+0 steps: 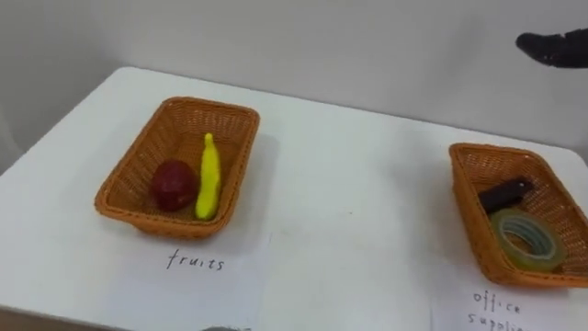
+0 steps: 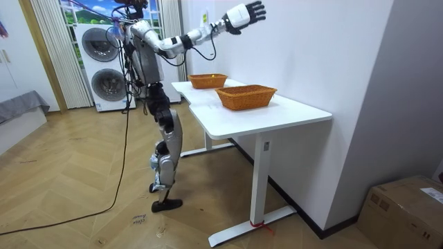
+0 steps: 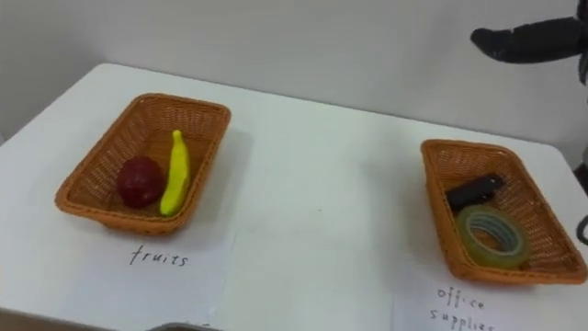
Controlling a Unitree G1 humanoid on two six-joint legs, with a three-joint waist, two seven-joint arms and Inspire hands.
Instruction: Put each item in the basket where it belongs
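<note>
Room view: robot at the counter (image 2: 297, 111), right robot hand (image 2: 243, 15) raised high, fingers spread, empty. Eye views: fruit basket (image 1: 184, 124) at nine o'clock holds apple (image 1: 173, 184) and banana (image 1: 209, 176); office basket (image 1: 496, 152) at three o'clock holds tape roll (image 1: 503, 228) and black object (image 1: 505, 194).
</note>
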